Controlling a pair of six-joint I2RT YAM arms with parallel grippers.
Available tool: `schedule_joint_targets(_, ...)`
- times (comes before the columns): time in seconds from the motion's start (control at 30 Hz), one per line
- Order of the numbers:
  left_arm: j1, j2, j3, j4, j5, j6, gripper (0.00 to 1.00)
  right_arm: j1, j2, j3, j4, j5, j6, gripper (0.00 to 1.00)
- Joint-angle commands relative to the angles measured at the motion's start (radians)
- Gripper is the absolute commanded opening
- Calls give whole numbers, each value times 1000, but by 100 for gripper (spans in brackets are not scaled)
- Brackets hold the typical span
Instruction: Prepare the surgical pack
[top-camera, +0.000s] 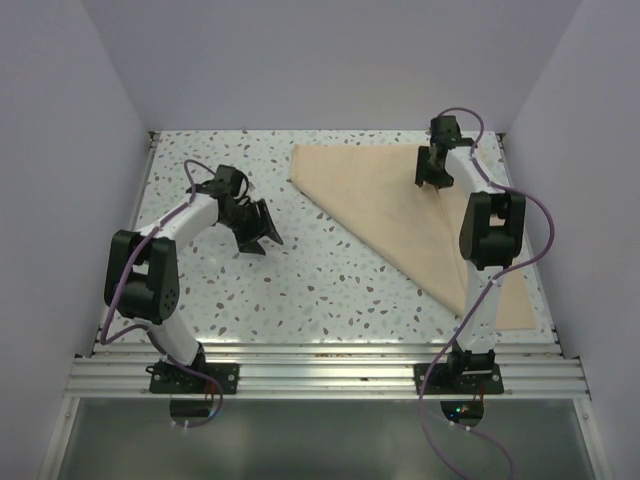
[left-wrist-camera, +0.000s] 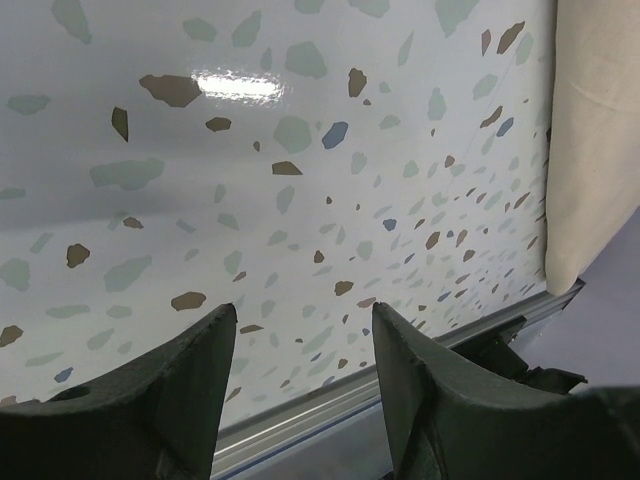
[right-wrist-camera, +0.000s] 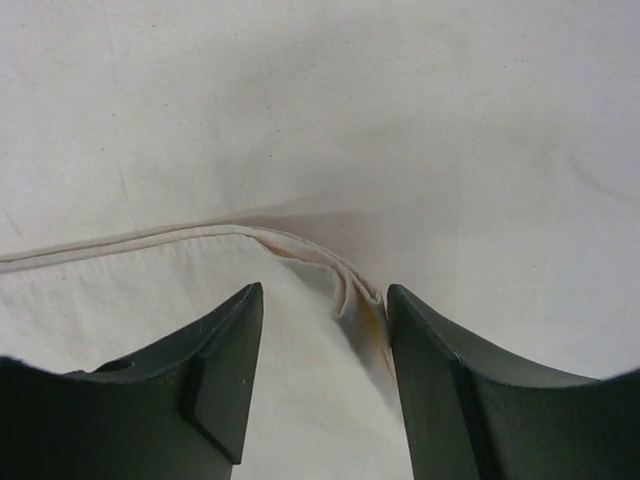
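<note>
Right tool (right-wrist-camera: 322, 298), jaws parted and gripping nothing, directly above a hemmed fold of the tan cloth sheet (top-camera: 395, 205), which lies as a triangle on the right half of the tabletop (top-camera: 300, 290), long edge running far-left to near-right; left tool (top-camera: 262, 234), likewise released, well apart leftward.

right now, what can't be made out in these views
- Top view: right arm covers part of the cloth sheet; anything under its fold is hidden.
- Top view: right gripper too small to read its jaws.
- Left wrist: cloth cut off at the right edge.
- Right wrist: cloth fills the frame, outline cut off.
</note>
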Motion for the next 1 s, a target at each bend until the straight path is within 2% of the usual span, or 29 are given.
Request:
schedule_joint_targets(0.0, 6, -23, -5, 42, 17, 8, 61, -7, 23, 60, -53, 67, -10, 57)
schedule_joint_targets(0.3, 6, -5, 53, 20, -29, 48, 63, -21, 34, 162, -104, 98, -9, 64)
schedule_joint_targets(0.53, 7, 72, 146, 72, 11, 47, 70, -26, 13, 101, -98, 58, 31, 61)
schedule_joint_targets(0.63, 12, 107, 211, 74, 7, 44, 70, -30, -6, 32, -66, 6, 59, 52)
schedule_joint_targets(0.67, 14, 115, 225, 85, 7, 42, 68, -30, -10, 12, -43, -30, 70, 34)
schedule_joint_targets(0.77, 24, 135, 261, 134, 13, 19, 60, -29, -29, -66, 6, -86, 112, 9)
schedule_joint_targets(0.8, 26, 147, 275, 152, 23, 7, 58, -30, -29, -86, 13, -118, 123, 5)
schedule_joint_targets(0.87, 31, 162, 291, 222, 53, -9, 43, -29, -21, -100, 20, -146, 149, 0)
schedule_joint_targets(0.9, 31, 182, 304, 247, 83, -24, 37, -30, -21, -106, 28, -190, 157, 0)
schedule_joint_targets(0.93, 29, 193, 312, 302, 100, -38, 27, -29, -27, -126, 37, -216, 181, 0)
schedule_joint_targets(0.97, 29, 205, 317, 339, 120, -53, 22, -29, -32, -135, 55, -238, 194, 0)
